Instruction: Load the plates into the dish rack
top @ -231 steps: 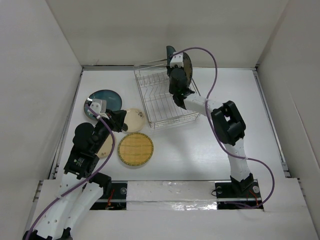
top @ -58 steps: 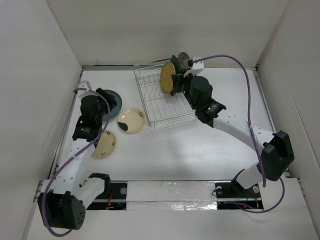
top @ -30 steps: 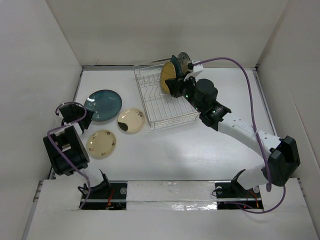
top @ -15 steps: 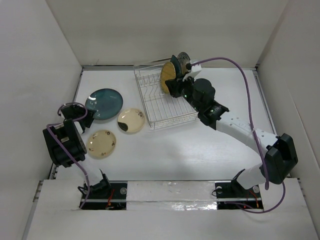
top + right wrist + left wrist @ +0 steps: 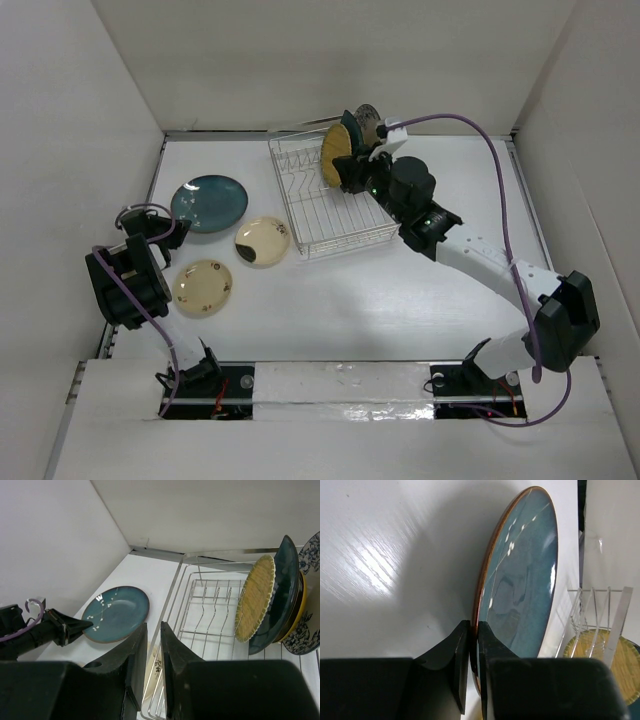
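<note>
My left gripper [image 5: 163, 224] is shut on the near-left rim of the round dark teal plate [image 5: 208, 202]. In the left wrist view the fingers [image 5: 461, 645] pinch its brown edge and the plate [image 5: 525, 580] stands tilted off the table. Two cream plates [image 5: 262, 241] [image 5: 203, 287] lie flat on the table. The silver wire dish rack [image 5: 318, 210] holds the woven yellow-tan plate [image 5: 256, 597], a dark teal plate [image 5: 279, 587], a yellow-brown rim behind it and the blue-and-white plate [image 5: 311, 600] upright at its far end. My right gripper [image 5: 153, 630] hovers above the rack's far end, jaws nearly together and empty.
White walls enclose the table on the left, back and right. The rack's near slots [image 5: 212, 602] hold nothing. My left arm [image 5: 125, 280] is folded against the left wall. A purple cable loops over my right arm [image 5: 480, 255].
The teal plate has shifted slightly toward the back and my left gripper has come down to grip its edge. My right arm has risen and turned, still over the rack's far end.
</note>
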Controlling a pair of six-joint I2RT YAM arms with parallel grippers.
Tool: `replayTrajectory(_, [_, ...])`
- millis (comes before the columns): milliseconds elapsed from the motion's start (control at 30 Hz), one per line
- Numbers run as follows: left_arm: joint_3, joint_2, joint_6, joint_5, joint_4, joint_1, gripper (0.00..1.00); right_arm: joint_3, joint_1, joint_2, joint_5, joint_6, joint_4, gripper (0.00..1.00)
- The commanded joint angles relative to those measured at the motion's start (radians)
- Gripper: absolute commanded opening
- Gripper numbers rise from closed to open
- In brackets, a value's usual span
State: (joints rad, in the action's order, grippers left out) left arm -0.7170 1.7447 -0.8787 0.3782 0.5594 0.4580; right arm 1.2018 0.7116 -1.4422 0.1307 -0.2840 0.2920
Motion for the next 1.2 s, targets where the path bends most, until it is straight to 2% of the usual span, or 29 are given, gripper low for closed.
replayTrajectory(0, [0.031, -0.053, -0.035, 0.057, 0.121, -0.002, 0.00, 0.025, -0.012, 0.032, 0.011, 0.014, 0.026, 0.22])
replayTrajectory(167, [0.062, -0.175, -0.112, 0.088, 0.250, 0.007, 0.00, 0.035, -0.012, -0.004, -0.035, -0.003, 0.030, 0.22])
replayTrajectory(333, [0.065, -0.218, -0.147, 0.116, 0.313, 0.016, 0.00, 0.041, -0.003, -0.014, -0.057, -0.007, 0.036, 0.23])
replayTrajectory(533, [0.074, -0.290, -0.189, 0.134, 0.367, 0.025, 0.00, 0.087, 0.018, -0.069, -0.101, 0.011, 0.004, 0.30])
replayTrajectory(667, [0.067, -0.372, -0.204, 0.160, 0.375, 0.025, 0.00, 0.123, 0.038, -0.118, -0.123, 0.017, -0.019, 0.40])
replayTrajectory(800, [0.109, -0.465, -0.261, 0.198, 0.437, -0.002, 0.00, 0.195, 0.049, -0.193, -0.192, 0.017, -0.062, 0.66])
replayTrajectory(900, [0.166, -0.481, -0.333, 0.244, 0.511, -0.030, 0.00, 0.294, 0.049, -0.288, -0.258, 0.009, -0.100, 0.80])
replayTrajectory(967, [0.229, -0.493, -0.387, 0.267, 0.617, -0.030, 0.00, 0.364, 0.049, -0.334, -0.282, -0.004, -0.114, 0.89])
replayTrajectory(1167, [0.264, -0.544, -0.394, 0.338, 0.634, -0.041, 0.00, 0.605, 0.049, -0.529, -0.330, -0.011, -0.244, 0.94])
